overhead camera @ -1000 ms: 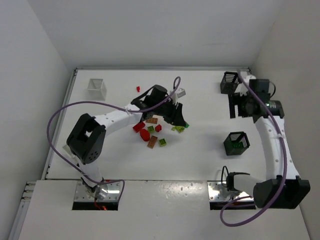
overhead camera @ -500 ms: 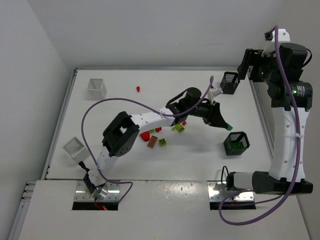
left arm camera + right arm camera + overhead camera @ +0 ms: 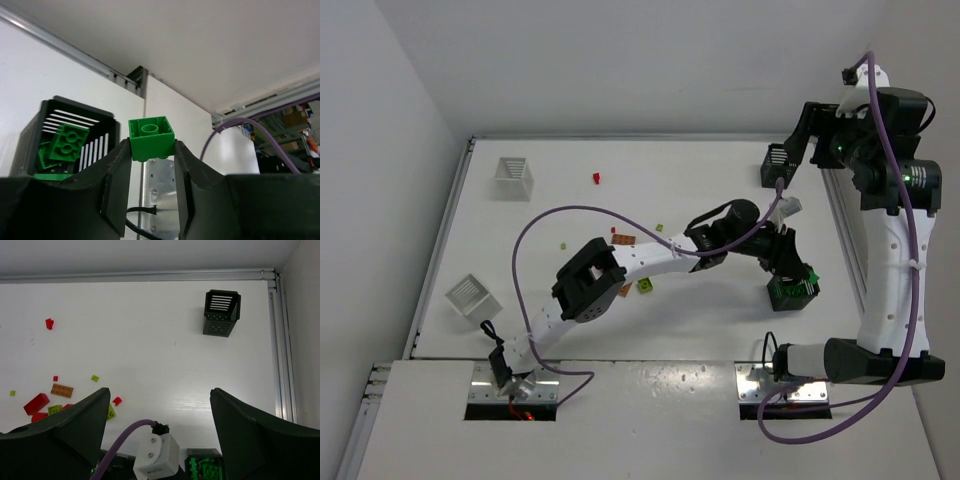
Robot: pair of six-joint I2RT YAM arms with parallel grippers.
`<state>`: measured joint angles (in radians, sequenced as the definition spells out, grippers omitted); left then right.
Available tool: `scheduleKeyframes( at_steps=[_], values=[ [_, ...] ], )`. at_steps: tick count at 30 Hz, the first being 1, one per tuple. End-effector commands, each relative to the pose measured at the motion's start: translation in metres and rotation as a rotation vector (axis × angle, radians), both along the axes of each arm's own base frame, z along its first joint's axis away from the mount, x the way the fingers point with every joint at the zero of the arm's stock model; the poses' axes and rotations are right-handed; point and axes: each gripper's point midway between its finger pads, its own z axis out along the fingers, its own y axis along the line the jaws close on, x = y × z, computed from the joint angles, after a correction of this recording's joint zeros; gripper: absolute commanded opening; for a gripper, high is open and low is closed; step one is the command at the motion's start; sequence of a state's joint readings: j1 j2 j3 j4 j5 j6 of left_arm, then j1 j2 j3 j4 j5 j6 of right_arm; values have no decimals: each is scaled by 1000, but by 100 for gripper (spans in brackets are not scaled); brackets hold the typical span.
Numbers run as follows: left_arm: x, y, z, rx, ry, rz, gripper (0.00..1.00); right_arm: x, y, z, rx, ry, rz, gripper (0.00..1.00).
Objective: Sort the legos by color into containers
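Brick [image 3: 151,136] (green) sits pinched inside left gripper [image 3: 152,150].

From above, the left arm [image 3: 650,262] hides part of the bricks [image 3: 36,403]; the right wrist view's bottom edge crops the green-filled basket [image 3: 204,452].

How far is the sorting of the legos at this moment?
Done: some green legos lie in the near black basket. In hand: the left gripper holds one more green brick near it. Left: red, orange-brown and yellow-green bricks lie loose on the table.
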<state>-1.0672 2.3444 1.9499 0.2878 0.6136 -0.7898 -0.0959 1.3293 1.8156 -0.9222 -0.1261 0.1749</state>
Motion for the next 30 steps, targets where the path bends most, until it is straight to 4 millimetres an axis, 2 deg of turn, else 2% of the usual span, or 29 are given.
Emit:
scheduleKeyframes(
  at_steps=[1,6,9,13,16,17,20,24,26,27,29,30],
  values=[
    [16,-8,3,-15,-47,52,20,-4,6,10,28,-26,21,81],
    [28,-11,-18,48,-75,97,24,-6,4,2,8,-9,21,81],
    [30,-10,-21,59,-80,106,29,-8,4,-3,9,2,21,81],
    [32,-10,-20,63,-100,113,45,-8,4,-7,10,12,21,81],
    [31,-9,-23,74,-95,112,51,-8,5,-11,15,21,29,81],
    [37,-7,-23,75,-94,121,52,-8,5,-11,15,21,29,81],
    [38,-7,-23,74,-103,120,54,-4,5,-12,15,21,29,81],
    [35,-5,-10,55,-120,109,57,-4,5,-12,15,21,29,81],
    [34,-4,4,36,-130,111,57,-4,7,-12,19,20,37,81],
    [33,-1,3,44,-137,109,57,-2,6,-15,20,30,37,81],
    [46,11,3,64,-147,129,57,1,6,-18,11,39,42,81],
    [51,20,12,71,-148,160,57,2,7,-17,14,30,52,81]
  ],
)
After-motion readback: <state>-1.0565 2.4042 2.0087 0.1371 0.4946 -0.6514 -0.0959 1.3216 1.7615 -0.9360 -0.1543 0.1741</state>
